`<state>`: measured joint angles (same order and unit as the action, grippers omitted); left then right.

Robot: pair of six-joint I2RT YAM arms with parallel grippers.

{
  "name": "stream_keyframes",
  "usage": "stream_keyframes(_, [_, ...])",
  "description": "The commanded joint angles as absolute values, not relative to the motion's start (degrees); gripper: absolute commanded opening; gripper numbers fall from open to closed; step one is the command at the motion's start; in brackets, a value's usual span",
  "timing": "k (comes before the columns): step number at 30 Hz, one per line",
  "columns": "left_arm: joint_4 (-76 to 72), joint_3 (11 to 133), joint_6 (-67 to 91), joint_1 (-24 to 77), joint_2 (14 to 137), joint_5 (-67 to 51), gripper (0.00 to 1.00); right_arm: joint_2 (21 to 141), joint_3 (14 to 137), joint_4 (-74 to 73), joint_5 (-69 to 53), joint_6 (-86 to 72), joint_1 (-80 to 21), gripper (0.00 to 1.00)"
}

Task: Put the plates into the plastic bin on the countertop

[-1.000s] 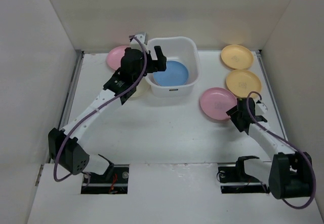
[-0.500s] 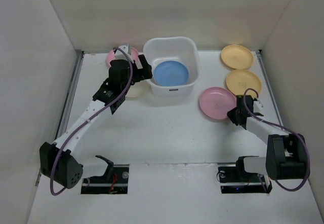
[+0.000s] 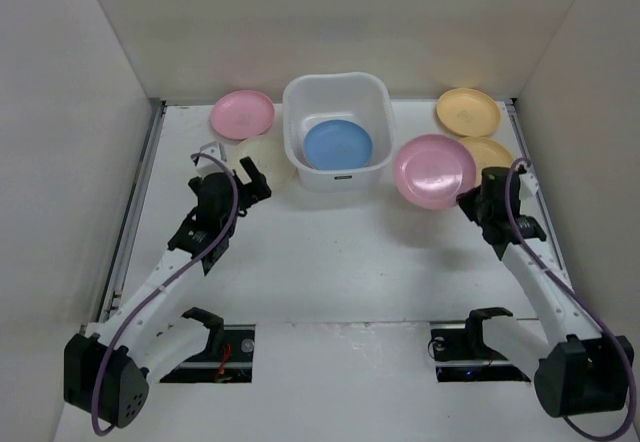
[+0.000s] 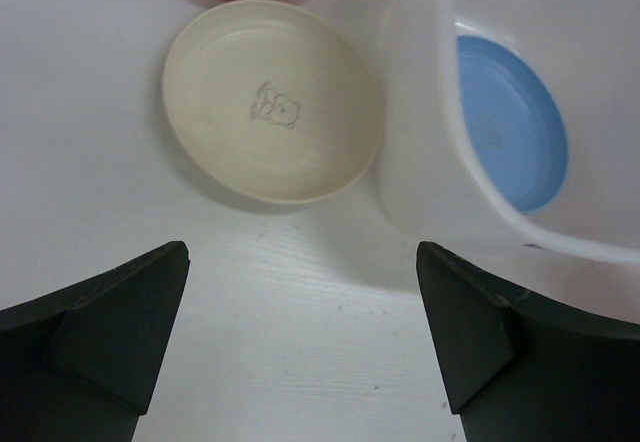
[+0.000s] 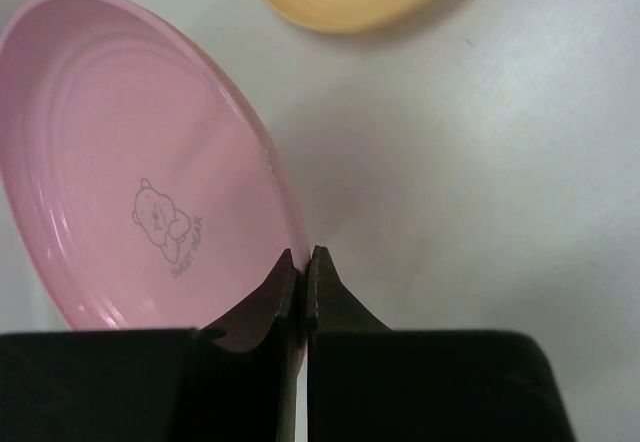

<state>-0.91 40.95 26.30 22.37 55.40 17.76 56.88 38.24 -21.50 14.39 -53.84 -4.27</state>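
My right jaws are pinched together on the rim of a pink plate. It hangs tilted above the right half of the worktop, just right of the plastic bin, which sits at the middle of the far edge. A blue plate lies in the bin. My left jaws stand wide apart with nothing between them, on the near side of a cream plate just beside the bin's left wall. I judge these plates light, stiff and smooth. The thin lip is the only hold, and a pinch there could let one swivel or slip. A second pink plate and two yellow-orange plates lie along the far edge.
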Motion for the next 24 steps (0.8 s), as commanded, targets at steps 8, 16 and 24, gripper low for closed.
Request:
stream_keyframes(8, [-0.6,28.1,33.3,21.7,45.0,25.4,1.00,67.3,66.3,-18.8,18.0,-46.6,-13.1,0.00])
stream_keyframes(16, [0.3,27.5,34.6,21.9,44.7,24.5,1.00,91.8,87.7,-16.6,16.2,-39.6,-20.9,0.01])
stream_keyframes(24, [1.1,26.5,35.4,21.1,44.5,24.5,1.00,106.9,99.5,-15.1,17.2,-32.0,-24.4,0.03])
